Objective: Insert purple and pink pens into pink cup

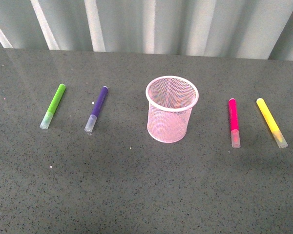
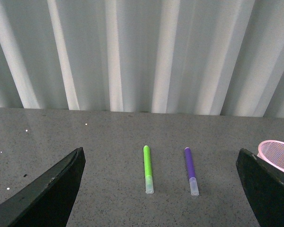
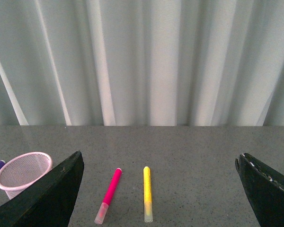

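The pink cup [image 1: 172,109] stands upright in the middle of the grey table, empty as far as I can see. The purple pen [image 1: 96,109] lies flat to its left, the pink pen [image 1: 233,122] flat to its right. Neither arm shows in the front view. My left gripper [image 2: 161,189] is open, hovering well short of the purple pen [image 2: 190,170], with the cup's rim [image 2: 279,153] at the frame edge. My right gripper [image 3: 161,189] is open too, held back from the pink pen [image 3: 109,194]; the cup [image 3: 22,173] stands beside it.
A lime-green marker [image 1: 53,105] lies left of the purple pen, and a yellow marker [image 1: 271,122] lies right of the pink pen. Pale pleated curtains [image 1: 151,24] hang behind the table's far edge.
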You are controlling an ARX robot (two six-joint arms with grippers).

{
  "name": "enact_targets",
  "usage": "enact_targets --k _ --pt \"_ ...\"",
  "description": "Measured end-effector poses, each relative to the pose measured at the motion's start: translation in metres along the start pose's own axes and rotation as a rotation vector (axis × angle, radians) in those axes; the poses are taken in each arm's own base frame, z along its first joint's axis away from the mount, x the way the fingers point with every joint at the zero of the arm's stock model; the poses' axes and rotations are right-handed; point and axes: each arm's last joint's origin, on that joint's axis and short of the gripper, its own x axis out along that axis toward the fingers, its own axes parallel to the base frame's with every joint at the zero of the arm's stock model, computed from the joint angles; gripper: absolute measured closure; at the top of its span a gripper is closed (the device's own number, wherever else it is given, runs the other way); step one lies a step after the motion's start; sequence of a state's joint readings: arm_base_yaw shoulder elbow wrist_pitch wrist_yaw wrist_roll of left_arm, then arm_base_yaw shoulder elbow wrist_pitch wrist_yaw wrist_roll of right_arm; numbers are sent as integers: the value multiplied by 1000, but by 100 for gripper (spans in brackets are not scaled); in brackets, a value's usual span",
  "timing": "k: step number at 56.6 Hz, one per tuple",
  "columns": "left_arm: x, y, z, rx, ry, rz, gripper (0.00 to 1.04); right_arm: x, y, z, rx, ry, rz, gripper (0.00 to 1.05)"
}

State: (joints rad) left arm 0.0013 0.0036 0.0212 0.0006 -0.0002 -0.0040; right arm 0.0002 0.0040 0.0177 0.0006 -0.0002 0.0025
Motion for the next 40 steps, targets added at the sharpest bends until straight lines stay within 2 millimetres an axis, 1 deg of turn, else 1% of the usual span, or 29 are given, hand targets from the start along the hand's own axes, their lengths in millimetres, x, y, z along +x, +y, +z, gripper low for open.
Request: enact_targets --k 40 --pt "0 0 0 0 0 0 7 0 0 0 0 0 0 7"
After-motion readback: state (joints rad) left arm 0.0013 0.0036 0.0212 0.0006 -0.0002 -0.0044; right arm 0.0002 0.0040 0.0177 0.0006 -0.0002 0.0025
